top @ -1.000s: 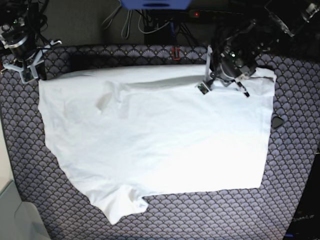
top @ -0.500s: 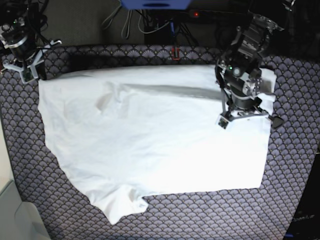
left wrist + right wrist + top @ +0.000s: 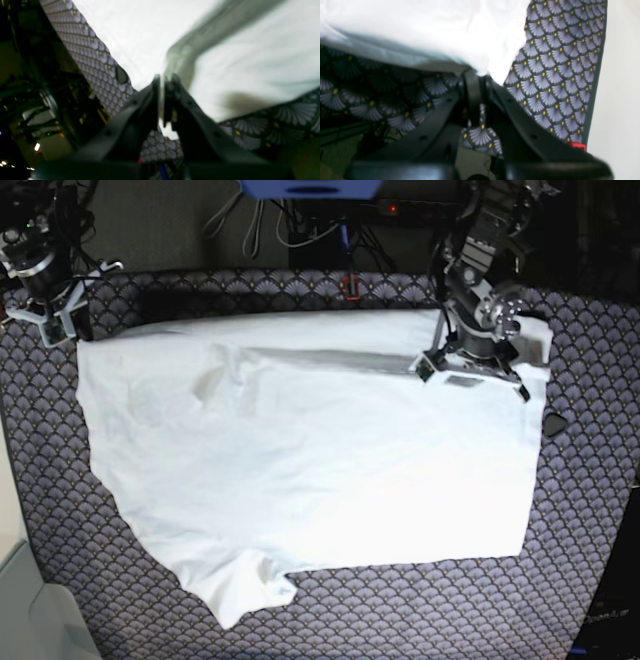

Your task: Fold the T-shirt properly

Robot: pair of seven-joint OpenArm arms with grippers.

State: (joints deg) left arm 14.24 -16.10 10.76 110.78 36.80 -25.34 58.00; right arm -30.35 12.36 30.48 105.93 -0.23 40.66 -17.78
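The white T-shirt (image 3: 300, 450) lies spread out over the patterned table cloth (image 3: 400, 610). My left gripper (image 3: 468, 375) is raised well above the table, over its far right part, near the corner. In the left wrist view that gripper (image 3: 163, 80) is shut, and a raised ridge of T-shirt (image 3: 250, 62) runs up to its tips. My right gripper (image 3: 60, 325) sits at the T-shirt's far left corner. In the right wrist view this gripper (image 3: 478, 73) is shut, with the lifted corner of the T-shirt (image 3: 420, 25) at its tips.
A small black triangular thing (image 3: 553, 425) lies on the patterned cloth just right of the shirt. Cables and a blue object (image 3: 310, 188) crowd the back edge, beside a small red item (image 3: 350, 285). A white surface (image 3: 10, 510) borders the left edge.
My left arm swung forward over the shirt's right side, then back toward the far edge. The long ridge in the cloth shifted with it. The right arm has not moved.
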